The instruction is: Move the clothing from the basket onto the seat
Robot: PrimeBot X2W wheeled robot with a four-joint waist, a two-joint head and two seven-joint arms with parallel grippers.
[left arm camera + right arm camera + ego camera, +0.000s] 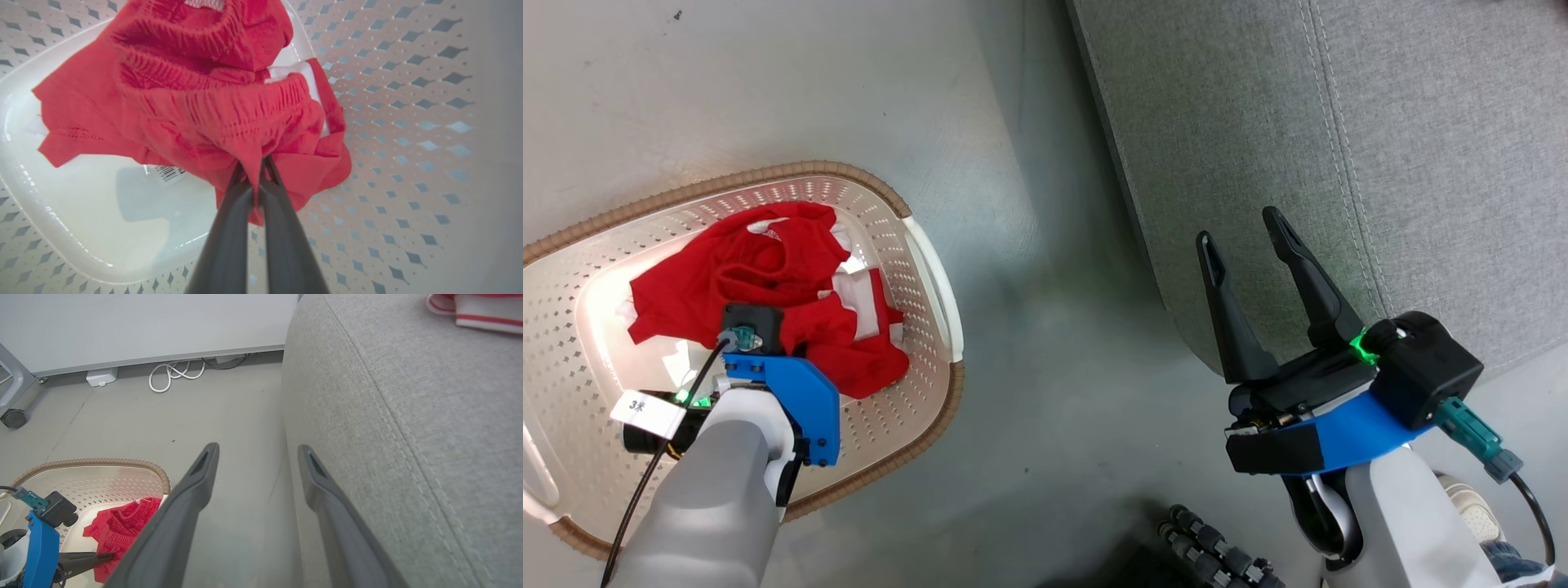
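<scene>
Pale grey forearms [719, 498], blue wrist brackets [809, 400], black camera blocks [1429, 367] with teal cable plugs [1470, 429]. Left pincer [253, 169] and right pincer [1239, 226] each have two long dark tapered fingers [1232, 327]. White "3" tag [649, 408] at eight o'clock.

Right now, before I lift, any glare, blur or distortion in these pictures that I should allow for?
Head view: sharp, but the basket floor around the clothing is washed out by bright light. Left wrist view: the left claw is blurred near the lens, glare streaks the glossy floor, the perforated walls bow. Right wrist view: evenly lit, the seat crisp, the right claw soft.
</scene>
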